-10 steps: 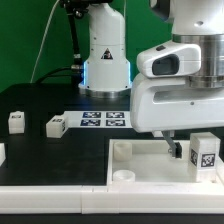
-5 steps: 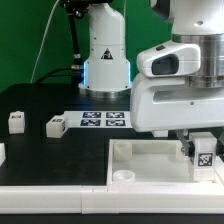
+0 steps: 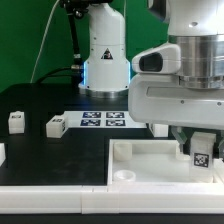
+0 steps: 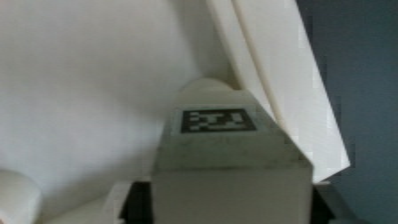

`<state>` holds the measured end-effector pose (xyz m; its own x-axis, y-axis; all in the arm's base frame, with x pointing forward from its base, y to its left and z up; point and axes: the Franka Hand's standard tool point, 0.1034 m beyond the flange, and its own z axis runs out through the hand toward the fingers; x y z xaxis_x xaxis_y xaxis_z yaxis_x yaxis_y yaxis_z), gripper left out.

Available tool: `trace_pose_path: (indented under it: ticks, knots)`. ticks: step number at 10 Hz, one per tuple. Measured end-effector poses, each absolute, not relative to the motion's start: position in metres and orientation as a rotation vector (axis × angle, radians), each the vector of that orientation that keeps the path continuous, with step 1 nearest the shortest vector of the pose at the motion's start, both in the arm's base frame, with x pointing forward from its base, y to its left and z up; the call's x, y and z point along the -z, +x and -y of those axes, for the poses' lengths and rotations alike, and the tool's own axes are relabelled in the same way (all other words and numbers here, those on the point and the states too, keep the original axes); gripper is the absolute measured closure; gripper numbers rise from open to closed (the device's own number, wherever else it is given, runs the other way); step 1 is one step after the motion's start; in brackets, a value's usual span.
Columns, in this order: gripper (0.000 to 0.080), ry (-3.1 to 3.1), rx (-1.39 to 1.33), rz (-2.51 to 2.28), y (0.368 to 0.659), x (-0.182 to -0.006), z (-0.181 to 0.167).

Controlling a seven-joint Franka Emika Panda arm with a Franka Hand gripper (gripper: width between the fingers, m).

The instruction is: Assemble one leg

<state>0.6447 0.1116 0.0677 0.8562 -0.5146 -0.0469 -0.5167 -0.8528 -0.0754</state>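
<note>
Your gripper point(image 3: 198, 150) clamped on 1 leg point(image 3: 201, 151), held over the white tray piece point(image 3: 150, 160) at the exterior view's right, at least 3 spare legs point(image 3: 56, 126) on the black table point(image 3: 40, 100), marker board point(image 3: 104, 119) behind.

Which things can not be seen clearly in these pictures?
- Gripper fingertips: exterior view, small and dark beside the leg; the wrist view shows only dark edges beside the leg.
- Leg's lower end and any socket under it: both views, hidden by the leg.
- Tray's right side: exterior view, cut off by the edge.
- Loose legs: exterior view, tags too small to read.
</note>
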Motion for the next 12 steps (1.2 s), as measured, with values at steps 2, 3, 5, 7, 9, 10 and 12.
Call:
trace_pose_path:
  ticks: [2,3,5,7,9,10,12]
  knots:
    - [0.0509,-2.805,-0.066,-1.213,0.6441,-0.0674,-0.1095]
    - [0.0509,-2.747,-0.073,-1.348,0.6436,-0.0673,-0.1100]
    - [0.0508,-2.582,-0.084,-1.675,0.6424,-0.0676,-0.1109]
    - [0.0508,-2.438,-0.107,-1.864,0.6426,-0.0678,-0.1087]
    - [0.0508,-2.333,-0.119,-1.995,0.6421,-0.0680,-0.1097]
    - [0.0508,-2.309,-0.121,-2.025,0.6419,-0.0673,-0.1101]
    - [0.0261,-2.370,-0.117,-1.952,0.6417,-0.0673,-0.1114]
